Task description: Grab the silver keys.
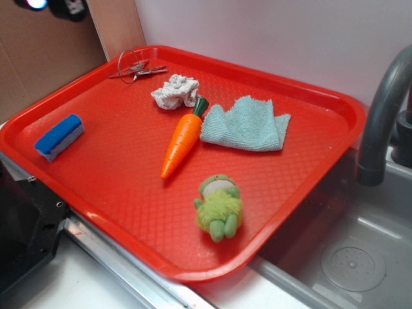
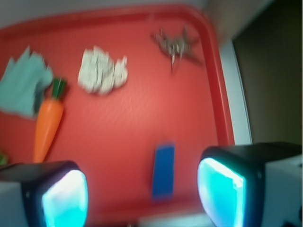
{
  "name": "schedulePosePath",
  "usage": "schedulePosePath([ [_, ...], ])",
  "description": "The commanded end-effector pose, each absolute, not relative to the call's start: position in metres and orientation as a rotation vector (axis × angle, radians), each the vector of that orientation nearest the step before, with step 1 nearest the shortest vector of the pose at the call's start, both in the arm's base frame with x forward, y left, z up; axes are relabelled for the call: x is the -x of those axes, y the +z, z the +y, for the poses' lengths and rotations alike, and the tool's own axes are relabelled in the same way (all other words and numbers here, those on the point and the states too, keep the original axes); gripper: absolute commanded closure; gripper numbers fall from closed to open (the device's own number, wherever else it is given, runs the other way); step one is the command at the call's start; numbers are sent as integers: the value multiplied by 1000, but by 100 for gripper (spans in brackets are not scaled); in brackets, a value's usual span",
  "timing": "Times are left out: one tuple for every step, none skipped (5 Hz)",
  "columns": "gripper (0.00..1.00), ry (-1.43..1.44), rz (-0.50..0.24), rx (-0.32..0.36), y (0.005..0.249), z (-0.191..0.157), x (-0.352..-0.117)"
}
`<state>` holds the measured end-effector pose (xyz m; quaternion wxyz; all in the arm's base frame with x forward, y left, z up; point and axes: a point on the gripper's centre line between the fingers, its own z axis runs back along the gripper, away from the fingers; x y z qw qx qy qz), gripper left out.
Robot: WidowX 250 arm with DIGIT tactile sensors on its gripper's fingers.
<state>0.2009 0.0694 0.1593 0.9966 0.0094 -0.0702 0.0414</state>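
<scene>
Wide-open gripper (image 2: 142,189) faces silver keys (image 2: 176,45) at one o'clock.
Best approach: descend centred over the bunch, clear of the tray rim (image 2: 215,66).

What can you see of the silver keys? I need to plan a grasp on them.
The silver keys are a small bunch of thin grey metal pieces on a thin wire ring, lying flat and splayed in a corner of the red tray, near its rim. Nothing touches them; the crumpled white paper lies apart beside them. The wrist view is too blurred for finer detail.
</scene>
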Motion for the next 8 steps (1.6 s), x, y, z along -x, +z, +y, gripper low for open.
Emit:
schedulePosePath([
  [0,96,-252,-110,124,89,-237],
  [0,96,-252,-110,124,89,-237],
  [0,96,-252,-110,124,89,-237],
  [0,200,-269,-79,100,106,-240],
  [0,304,-272,-84,68,124,-275],
  [0,352,-268,-95,55,133,-286],
  [0,313,-270,-151,40,147,-301],
  [100,321,-247,-175,37,147,-308],
])
